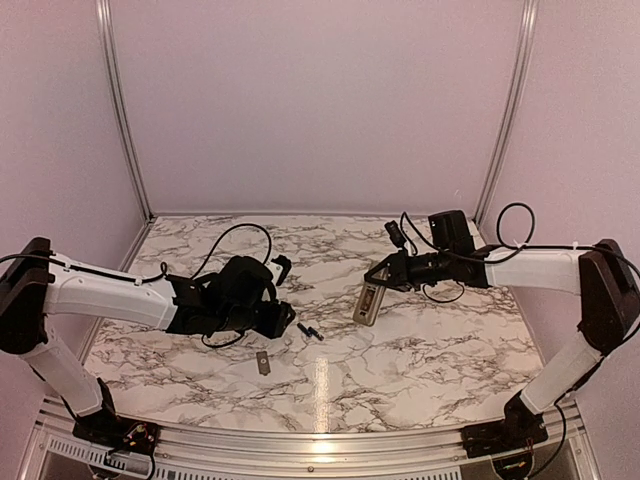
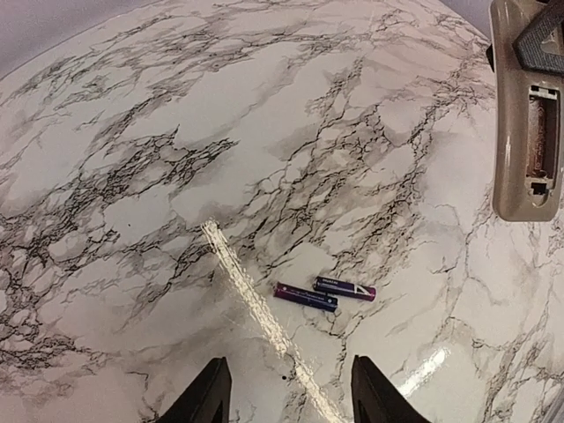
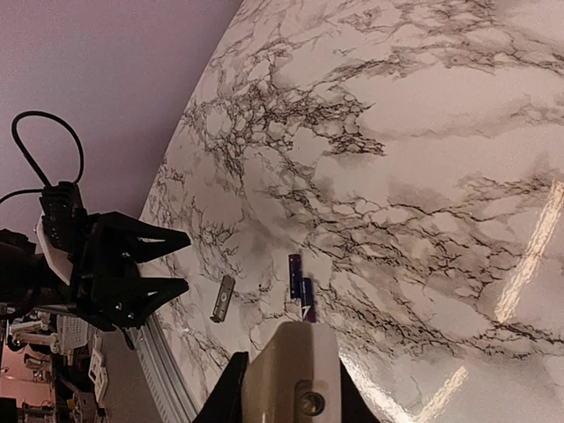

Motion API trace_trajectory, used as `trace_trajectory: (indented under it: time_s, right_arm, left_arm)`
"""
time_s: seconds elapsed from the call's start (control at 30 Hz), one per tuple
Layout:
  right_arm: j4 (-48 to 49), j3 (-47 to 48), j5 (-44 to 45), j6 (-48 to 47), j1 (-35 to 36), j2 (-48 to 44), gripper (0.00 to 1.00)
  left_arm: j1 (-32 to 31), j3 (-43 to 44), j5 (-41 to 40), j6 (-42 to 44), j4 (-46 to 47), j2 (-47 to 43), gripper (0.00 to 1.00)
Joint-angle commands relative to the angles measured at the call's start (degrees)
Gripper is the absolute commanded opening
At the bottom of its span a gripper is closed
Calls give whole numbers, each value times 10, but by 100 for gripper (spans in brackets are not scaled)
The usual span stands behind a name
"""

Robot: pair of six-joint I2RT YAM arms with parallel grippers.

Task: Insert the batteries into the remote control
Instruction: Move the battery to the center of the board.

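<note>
Where the right gripper (image 1: 386,274) pinches it by 1 end, the remote control (image 1: 368,303) sits over the table's right-centre area, tan-grey back upward and its dark recess open to view; whether its far end touches the surface cannot be told. In the right wrist view the 2 dark fingers press against either side of the pale body. Item 2: 2 purple batteries (image 2: 304,297), lying side by side and almost parallel on the marble-patterned table (image 1: 450,350), near the remote control on its left but apart from it. Item 3: 1 small grey flat piece (image 1: 263,361), on the table nearer the arm bases, left of the batteries. Item 4: the left gripper (image 2: 291,374), fingers spread with nothing between them, above the table just short of the batteries and touching neither.
</note>
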Motion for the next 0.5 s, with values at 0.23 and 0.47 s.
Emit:
trace_trajectory:
  time_s: [0.23,0.47]
  right_arm:
    - [3,-6,-11,-17,-6,1,0]
    - [8,-6,-7,-17,-6,15,0]
  left_arm:
    - [2,96,-19,-45,-47,108,49]
    - [2,140,-33,-69,-72,160,47]
